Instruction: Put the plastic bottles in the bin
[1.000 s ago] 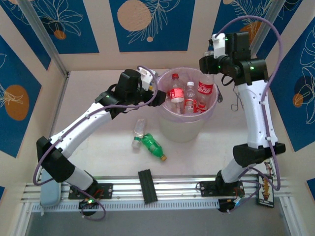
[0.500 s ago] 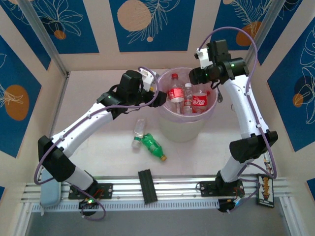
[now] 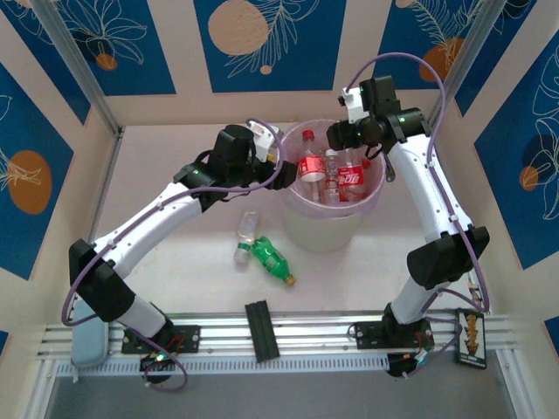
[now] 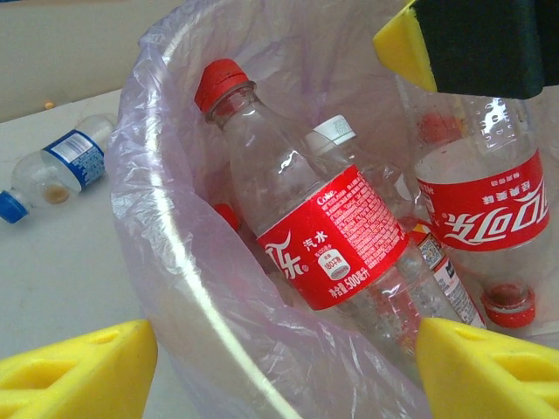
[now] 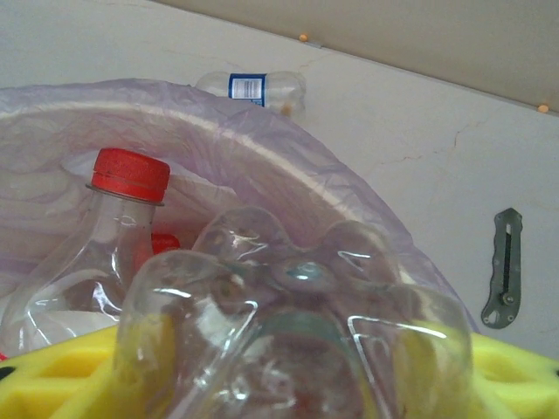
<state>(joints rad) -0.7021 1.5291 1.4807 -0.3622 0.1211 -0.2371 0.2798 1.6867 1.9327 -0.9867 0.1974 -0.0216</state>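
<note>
1. Clamped in the right gripper (image 3: 341,140): an upside-down Coca-Cola bottle (image 4: 480,201), with yellow pads (image 5: 52,384) against both sides of its base. Red cap (image 4: 508,305) hangs straight below the jaws, already inside the bin (image 3: 327,223).
2. Empty and thin-walled, so probably very light. Likely to dent under a hard squeeze and to slide on the smooth plastic. Best taken across the moulded base or the stiffer shoulder, not mid-label.
3. Left gripper (image 4: 279,371) spread wide, nothing between its fingers, hanging just outside the bin's rim. Directly ahead of it, a red-capped bottle (image 4: 306,218) leans inside the bin.
4. Not yet binned: a green bottle (image 3: 269,256) and a blue-labelled clear bottle (image 4: 61,161). Both lie on the table (image 3: 175,262), the blue-labelled one behind the bin, the green one on the near side of the left gripper and well apart from the right one.
</note>
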